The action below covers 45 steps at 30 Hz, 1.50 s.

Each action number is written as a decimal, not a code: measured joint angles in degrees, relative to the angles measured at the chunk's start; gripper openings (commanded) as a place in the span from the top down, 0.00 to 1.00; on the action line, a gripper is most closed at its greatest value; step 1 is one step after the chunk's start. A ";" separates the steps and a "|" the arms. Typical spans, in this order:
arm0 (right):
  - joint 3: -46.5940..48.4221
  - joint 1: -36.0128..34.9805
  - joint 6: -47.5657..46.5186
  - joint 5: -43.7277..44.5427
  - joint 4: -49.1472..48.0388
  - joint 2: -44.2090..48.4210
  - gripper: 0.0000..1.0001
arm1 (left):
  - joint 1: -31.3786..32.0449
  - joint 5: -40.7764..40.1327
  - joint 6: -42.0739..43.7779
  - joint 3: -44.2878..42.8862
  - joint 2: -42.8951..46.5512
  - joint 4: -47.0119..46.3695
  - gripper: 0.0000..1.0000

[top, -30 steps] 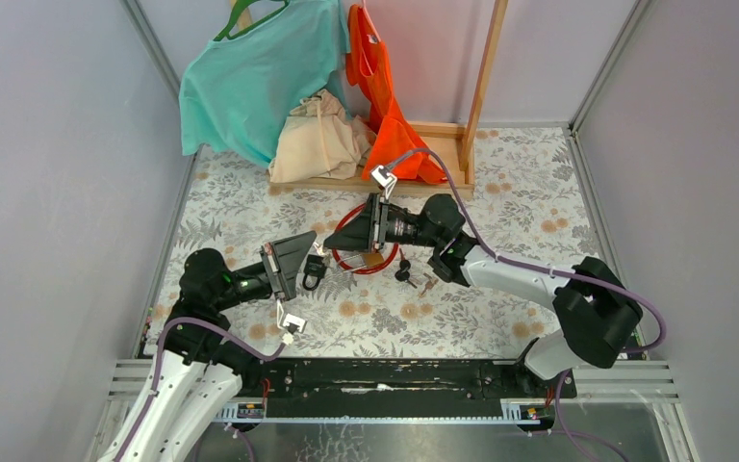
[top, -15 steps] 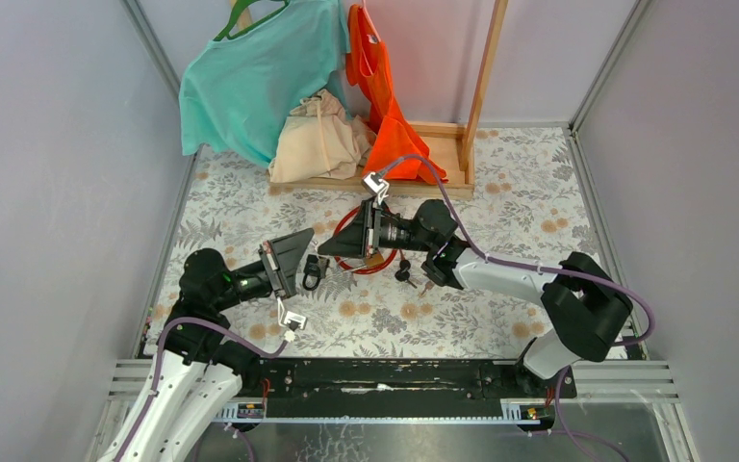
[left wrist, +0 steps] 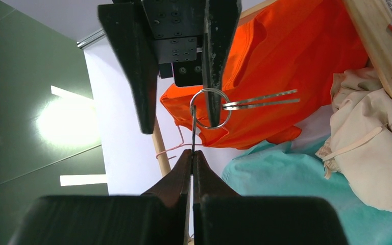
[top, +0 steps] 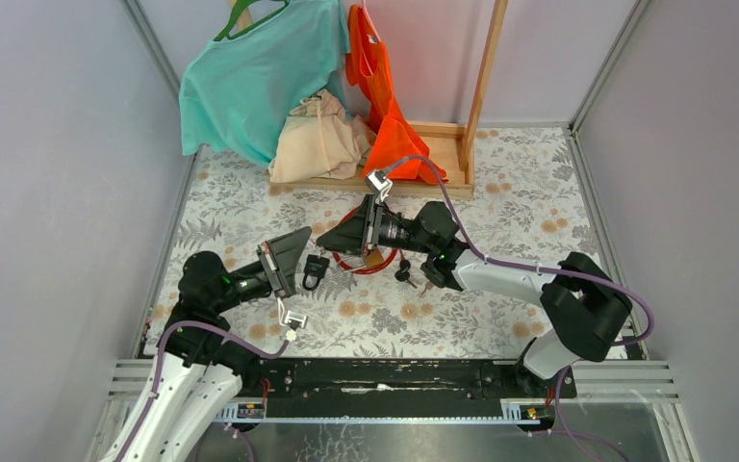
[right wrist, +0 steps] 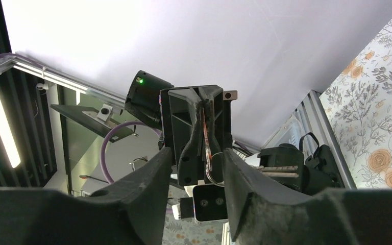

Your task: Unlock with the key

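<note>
Centre-left in the overhead view, my left gripper (left wrist: 192, 155) is clamped flat on the thin silver key (left wrist: 193, 131), and the small black padlock (top: 315, 271) sits just right of its tips. My right gripper (right wrist: 196, 155) stands roughly half open, fingers either side of the key's steel ring (left wrist: 210, 108). It has edged leftward since a second ago.

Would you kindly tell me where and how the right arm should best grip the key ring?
Probably the ring's far arc, opposite the key that the left gripper is shut on. That arc stands clear beyond its tips. Come head-on towards the left gripper, as the open right fingers do, straddling the ring.
</note>
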<state>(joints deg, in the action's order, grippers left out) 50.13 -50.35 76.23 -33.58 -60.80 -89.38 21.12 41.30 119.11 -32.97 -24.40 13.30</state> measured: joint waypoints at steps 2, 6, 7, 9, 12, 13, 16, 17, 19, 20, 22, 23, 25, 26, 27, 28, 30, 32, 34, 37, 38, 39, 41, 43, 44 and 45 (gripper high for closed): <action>0.00 0.00 0.20 0.24 -0.07 -0.02 0.63 | 0.00 -0.04 0.00 0.00 0.00 -0.04 1.00; 0.00 -0.02 0.44 1.18 -0.37 -0.61 0.69 | 0.02 -0.22 0.02 0.00 0.04 -0.04 1.00; 0.00 -0.02 0.44 1.22 -0.37 -0.79 0.72 | 0.02 -0.22 0.02 0.00 0.04 -0.04 1.00; 0.02 -0.02 0.44 1.33 -0.35 -1.14 0.80 | 0.02 -0.26 0.02 0.00 0.07 -0.04 1.00; 0.04 -0.02 0.55 1.55 -0.37 -1.46 0.97 | 0.04 -0.46 0.00 0.00 0.07 0.00 1.00; 0.13 -0.02 0.66 1.57 -0.42 -1.49 1.00 | 0.04 -0.63 0.00 0.02 0.04 0.20 1.00; 0.15 -0.02 0.59 1.60 -0.57 -1.49 1.00 | 0.04 -0.85 -0.02 0.09 0.07 0.15 1.00; 0.15 -0.02 0.57 1.60 -0.63 -1.49 1.00 | 0.04 -0.87 -0.02 0.09 0.07 0.15 0.96; 0.15 0.00 0.55 1.60 -0.63 -1.49 1.00 | 0.07 -1.07 -0.02 0.11 0.07 0.15 0.78; 0.13 0.04 0.52 1.57 -0.61 -1.44 1.00 | 0.07 -1.27 0.02 0.11 0.07 0.15 0.71; 0.09 0.31 0.52 1.27 -0.13 -1.16 1.00 | 0.11 -1.75 0.11 0.22 0.07 0.22 0.45; 0.02 0.59 0.31 0.90 0.55 -0.90 1.00 | 0.11 -1.92 -0.07 0.24 0.04 0.17 0.36; 0.02 1.53 -0.72 -0.55 3.02 -0.11 1.00 | 0.11 -2.67 -1.95 0.13 -0.02 0.59 0.16; 0.04 2.12 -1.79 -1.25 4.85 0.52 1.00 | 0.11 -2.95 -2.91 -0.11 -0.17 1.07 0.09; 0.07 2.73 -3.41 -2.14 7.13 1.33 1.00 | 0.11 -3.32 -4.92 -1.01 -0.68 2.97 0.04; 0.31 3.28 -5.92 -2.91 10.71 2.40 1.00 | 0.11 -3.61 -8.22 -3.02 -1.79 6.29 0.01; 1.18 3.91 -12.74 -3.67 19.54 5.14 1.00 | 0.11 -3.96 -15.34 -9.05 -5.62 13.46 0.00; 2.60 4.09 -20.63 -3.91 28.76 8.44 1.00 | 0.11 -3.78 -24.24 -16.83 -10.91 20.61 0.00; 3.96 4.09 -27.98 -4.07 36.02 11.56 1.00 | 0.11 -2.43 -34.25 -24.44 -16.70 26.77 0.00; 5.60 4.07 -38.69 -4.50 45.13 16.57 1.00 | 0.11 1.77 -48.94 -30.42 -23.19 33.40 0.00; 5.81 4.04 -41.75 -4.87 47.30 18.05 1.00 | 0.11 3.93 -53.99 -30.91 -24.74 35.41 0.01; 5.95 3.96 -44.61 -5.14 49.40 19.41 1.00 | 0.11 5.88 -58.53 -30.91 -26.08 37.03 0.02; 6.08 3.48 -49.90 -5.16 53.31 21.42 1.00 | 0.11 9.44 -66.14 -30.88 -28.00 39.47 0.04; 6.54 2.73 -54.58 -5.16 57.13 22.29 1.00 | 0.11 13.62 -74.44 -30.86 -29.16 40.39 0.07; 6.97 2.32 -56.52 -5.18 59.06 22.32 1.00 | 0.11 15.56 -77.85 -30.86 -29.35 40.35 0.08; 7.32 1.90 -58.47 -5.16 60.76 22.23 1.00 | 0.11 17.66 -81.61 -30.84 -29.49 40.17 0.10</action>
<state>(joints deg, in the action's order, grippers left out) 57.45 -48.45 17.76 -38.74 -0.03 -67.16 21.23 58.96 37.50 -63.81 -53.89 53.47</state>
